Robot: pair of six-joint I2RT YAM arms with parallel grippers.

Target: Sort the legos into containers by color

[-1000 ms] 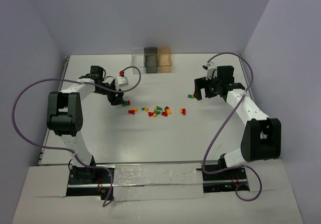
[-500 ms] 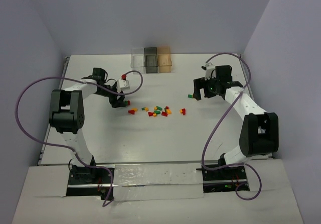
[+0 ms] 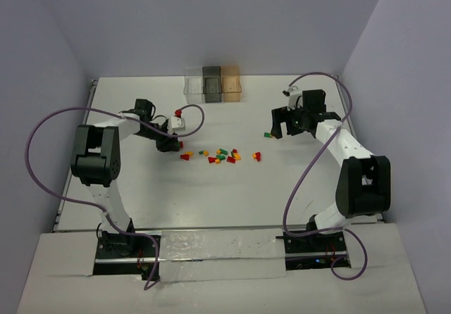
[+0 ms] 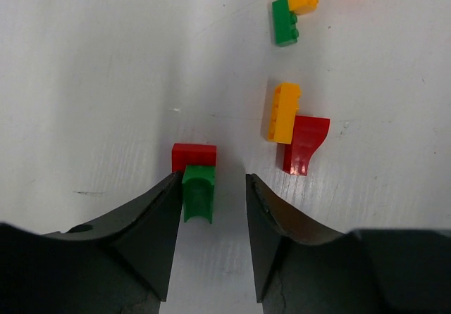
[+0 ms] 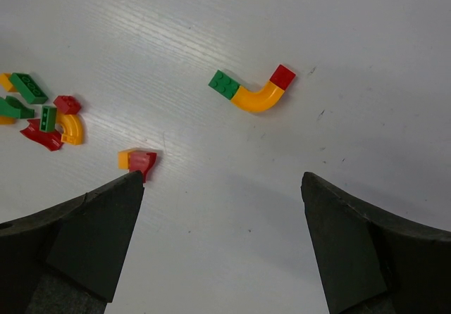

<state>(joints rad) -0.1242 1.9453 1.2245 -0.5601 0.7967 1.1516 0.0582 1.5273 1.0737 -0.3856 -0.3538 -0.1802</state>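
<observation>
Left gripper [image 4: 210, 187], low over the white tabletop [image 4: 91, 82]: jaws narrowed but not closed, straddling a small green plastic brick [image 4: 199, 193] stuck to a small red plastic brick [image 4: 194, 156]. The green one lies against the left finger and a gap shows on the right, so nothing is held yet. Centre the jaws on the green brick before you close. Expect the red one to lift with it, so the pair probably needs splitting before sorting.

Right gripper [image 5: 222, 208]: fully spread and empty, above a joined green, orange-yellow and red curved piece [image 5: 252, 89].

Count: three see-through rectangular plastic containers [image 3: 212, 83] stand in a row at the far edge, well apart from the scattered legos [image 3: 220, 155]. The left wrist view shows seven legos: three red, two green, two orange-yellow.
</observation>
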